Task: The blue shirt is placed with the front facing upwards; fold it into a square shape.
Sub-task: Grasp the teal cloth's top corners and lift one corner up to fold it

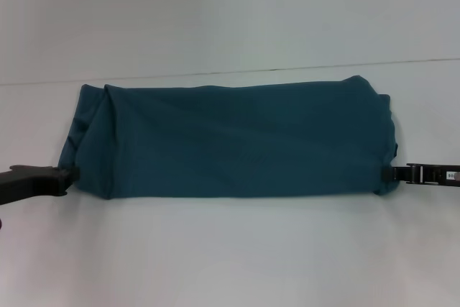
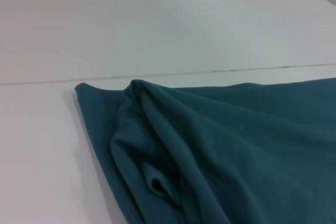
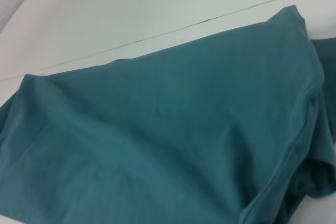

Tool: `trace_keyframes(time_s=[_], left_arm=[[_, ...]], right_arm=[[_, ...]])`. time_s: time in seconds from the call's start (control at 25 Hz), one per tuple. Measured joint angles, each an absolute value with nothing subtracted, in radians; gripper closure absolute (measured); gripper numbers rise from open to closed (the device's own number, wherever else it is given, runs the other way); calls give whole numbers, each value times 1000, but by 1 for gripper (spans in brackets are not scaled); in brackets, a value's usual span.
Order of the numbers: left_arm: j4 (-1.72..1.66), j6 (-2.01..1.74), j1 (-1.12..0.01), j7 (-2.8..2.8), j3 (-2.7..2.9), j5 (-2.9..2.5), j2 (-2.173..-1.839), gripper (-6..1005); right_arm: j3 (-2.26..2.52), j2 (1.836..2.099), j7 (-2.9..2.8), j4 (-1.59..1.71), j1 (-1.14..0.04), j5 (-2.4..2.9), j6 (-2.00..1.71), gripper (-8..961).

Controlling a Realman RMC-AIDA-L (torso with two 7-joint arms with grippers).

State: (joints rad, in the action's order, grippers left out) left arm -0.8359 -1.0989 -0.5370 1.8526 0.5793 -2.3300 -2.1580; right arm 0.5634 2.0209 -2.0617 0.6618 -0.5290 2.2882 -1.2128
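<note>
Shirt [image 1: 237, 141] lies as a long band across the worktop [image 1: 230, 249], long axis left-to-right. Left hand [image 1: 70, 174] at its near-left corner, right hand [image 1: 388, 175] at near-right, equally close. Left's gripping, can't tell if right is, tbh; tips meet the cloth.

Blue shirt [image 1: 237, 141] lies between both grippers, seemingly touching
</note>
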Motion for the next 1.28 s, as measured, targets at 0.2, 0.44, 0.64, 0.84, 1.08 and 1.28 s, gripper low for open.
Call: trace_keyframes(time_s=[0.2, 0.44, 0.64, 0.84, 1.08, 1.28], left_arm=[[-863, -1156, -515, 1857, 575, -2327, -2160, 998], [-907, -1279, -480, 1858, 568, -2322, -2162, 998], [-924, -1326, -457, 1858, 565, -2321, -2163, 999], [-926, -1340, -451, 1858, 558, -2322, -2163, 999], [-926, -1316, -451, 1858, 544, -2328, -2160, 999], [-923, -1314, -449, 1857, 533, -2332, -2157, 999]], right_arm=[[562, 2012, -2062, 663, -528, 2288, -1218, 899], [565, 1999, -2060, 670, -521, 2292, -1235, 900], [561, 1993, -2046, 673, -504, 2290, -1260, 900], [560, 1990, -2035, 673, -489, 2289, -1270, 899], [557, 1987, -2033, 674, -470, 2288, -1272, 899], [547, 1986, -2033, 673, -457, 2287, -1272, 899]])
